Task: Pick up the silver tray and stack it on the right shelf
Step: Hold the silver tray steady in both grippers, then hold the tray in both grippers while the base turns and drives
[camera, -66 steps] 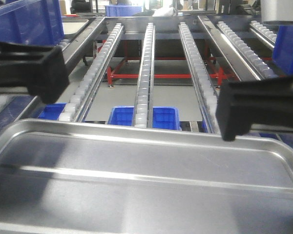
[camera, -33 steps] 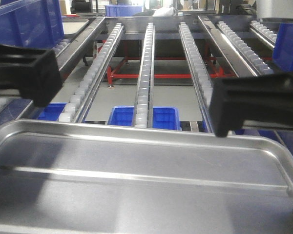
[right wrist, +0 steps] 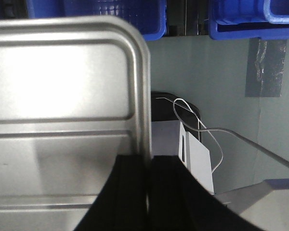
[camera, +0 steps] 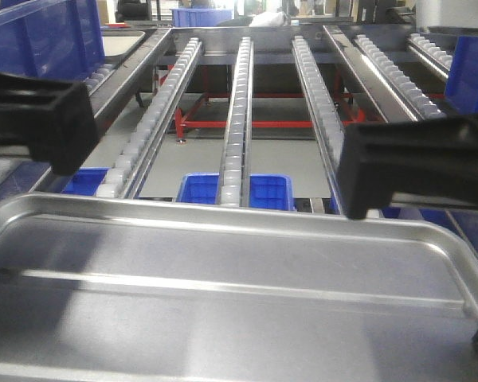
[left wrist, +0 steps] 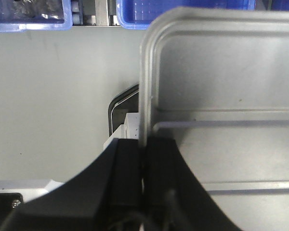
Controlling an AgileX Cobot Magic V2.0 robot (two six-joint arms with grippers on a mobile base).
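On the left, the left gripper [left wrist: 145,150] is pinching the short left rim of the silver tray [camera: 223,318], with one finger inside the rim and one outside. The tray is hanging in the air, nearly level, with grey floor under it. Its far rim is lying just before the near ends of the roller tracks of the middle shelf. On the right, the right gripper [right wrist: 148,163] is pinching the opposite short rim in the same way. Compared with a second ago, both arms and the tray are sitting a little more to the left in the front view, and in the last half second almost nothing is moving. I am judging that the sideways lining up is not done, so the tray is still needing to go right before going forward and onto the rollers
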